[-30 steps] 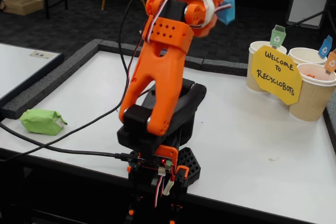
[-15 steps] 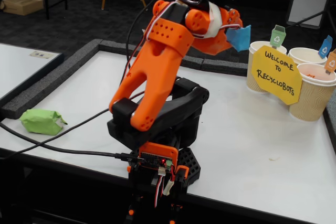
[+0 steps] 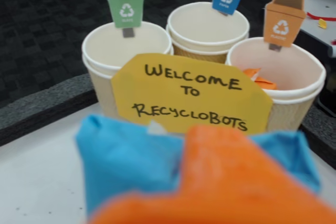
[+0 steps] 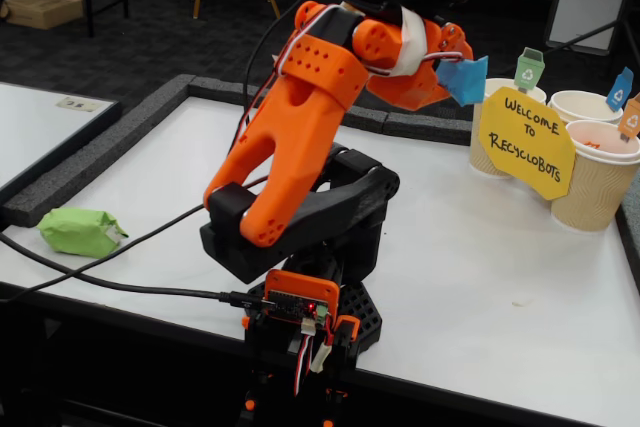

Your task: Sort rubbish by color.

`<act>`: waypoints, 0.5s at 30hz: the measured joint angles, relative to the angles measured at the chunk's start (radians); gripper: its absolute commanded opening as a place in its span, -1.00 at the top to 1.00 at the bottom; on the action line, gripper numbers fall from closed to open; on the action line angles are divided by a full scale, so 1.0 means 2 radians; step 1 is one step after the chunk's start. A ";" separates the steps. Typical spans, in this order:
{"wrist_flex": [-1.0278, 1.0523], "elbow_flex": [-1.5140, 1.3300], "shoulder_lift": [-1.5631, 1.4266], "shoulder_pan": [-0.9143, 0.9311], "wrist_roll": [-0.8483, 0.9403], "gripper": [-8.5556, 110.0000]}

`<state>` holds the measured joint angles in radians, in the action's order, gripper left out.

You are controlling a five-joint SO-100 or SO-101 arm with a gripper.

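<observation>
My orange gripper (image 4: pixel 452 75) is shut on the light blue paper wad (image 4: pixel 466 79) and holds it in the air just left of the cups. In the wrist view the blue wad (image 3: pixel 126 156) fills the bottom, with one orange finger (image 3: pixel 226 182) in front of it. The orange wad (image 3: pixel 260 78) lies inside the right cup with the orange flag (image 3: pixel 294 111). The light green wad (image 4: pixel 80 230) lies on the table at the far left of the fixed view, away from the arm.
Three beige cups stand behind the yellow "Welcome to Recyclobots" sign (image 3: pixel 189 95): the green-flag cup (image 3: pixel 93 69) on the left and the blue-flag cup (image 3: pixel 210 50) in the middle look empty. Black foam edging (image 4: pixel 150 107) borders the white table. A cable (image 4: pixel 120 282) runs along the front left.
</observation>
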<state>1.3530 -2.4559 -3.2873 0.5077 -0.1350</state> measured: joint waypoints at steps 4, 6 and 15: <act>-0.017 0.000 0.000 0.000 0.001 0.85; -0.038 0.000 0.010 0.001 0.001 0.85; -0.158 0.095 0.258 0.033 0.001 0.85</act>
<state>1.0370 -2.2657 -2.7719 0.5737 -0.1335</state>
